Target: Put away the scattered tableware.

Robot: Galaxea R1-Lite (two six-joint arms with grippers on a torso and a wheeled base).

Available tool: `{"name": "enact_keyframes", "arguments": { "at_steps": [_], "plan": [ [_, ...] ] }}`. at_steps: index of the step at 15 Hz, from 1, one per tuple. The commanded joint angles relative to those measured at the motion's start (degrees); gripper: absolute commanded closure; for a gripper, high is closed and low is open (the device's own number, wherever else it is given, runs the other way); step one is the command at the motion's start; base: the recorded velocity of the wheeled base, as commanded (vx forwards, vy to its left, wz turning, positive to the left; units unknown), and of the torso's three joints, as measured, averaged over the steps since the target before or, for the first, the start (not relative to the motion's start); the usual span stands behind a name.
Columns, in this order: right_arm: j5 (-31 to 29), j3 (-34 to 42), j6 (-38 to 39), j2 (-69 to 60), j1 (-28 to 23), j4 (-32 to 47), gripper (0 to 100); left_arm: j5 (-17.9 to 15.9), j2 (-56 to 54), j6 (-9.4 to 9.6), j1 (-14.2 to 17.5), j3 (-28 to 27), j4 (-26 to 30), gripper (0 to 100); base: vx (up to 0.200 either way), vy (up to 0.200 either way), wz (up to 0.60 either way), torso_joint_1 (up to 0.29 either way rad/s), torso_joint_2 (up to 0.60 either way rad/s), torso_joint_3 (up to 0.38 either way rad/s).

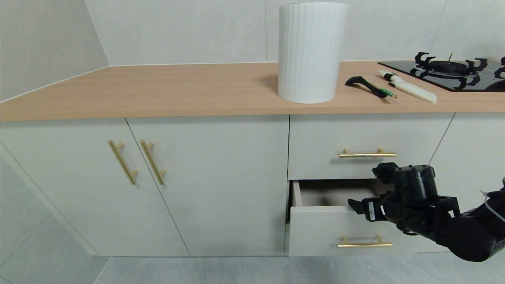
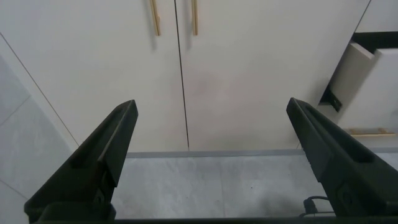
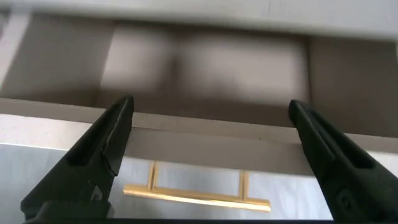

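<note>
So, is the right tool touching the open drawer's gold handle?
Apart. In the head view the right tool is open at the top edge of the open drawer, with bare drawer front between it and the gold handle below.

light: bright, even | shadows: soft left of canister (image 1: 309, 51); drawer (image 1: 315, 232) interior dim

Wood-grain countertop (image 1: 158, 90), matt drawer front (image 1: 315, 232) — brushed brass handle (image 1: 365, 244), glossy hob (image 1: 402, 68)
</note>
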Motion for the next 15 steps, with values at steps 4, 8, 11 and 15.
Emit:
{"name": "enact_keyframes", "arguments": {
  "at_steps": [4, 8, 11, 15],
  "plan": [
    [3.07, -2.62, -0.05, -11.15, 0.47, 17.40, 0, 0.05, 0.07, 0.02, 0.00, 0.00, -0.01, 0, 0.000, 0.000, 0.00, 0.000, 0.00, 0.000],
    [7.81, -8.33, -0.23, -17.91, 2.67, 40.78, 0, -0.04, 0.07, 0.02, 0.00, 0.00, -0.01, 0, 0.000, 0.000, 0.00, 0.000, 0.00, 0.000],
    [7.73, -9.21, -0.49, -18.27, 3.72, 46.66, 0, -0.04, 0.07, 0.02, 0.00, 0.00, -0.01, 0, 0.000, 0.000, 0.00, 0.000, 0.00, 0.000],
    [7.20, -10.27, -2.07, -17.83, 4.69, 52.99, 0, 0.05, 0.07, 0.02, 0.00, 0.00, -0.01, 0, 0.000, 0.000, 0.00, 0.000, 0.00, 0.000]
  ]
}}
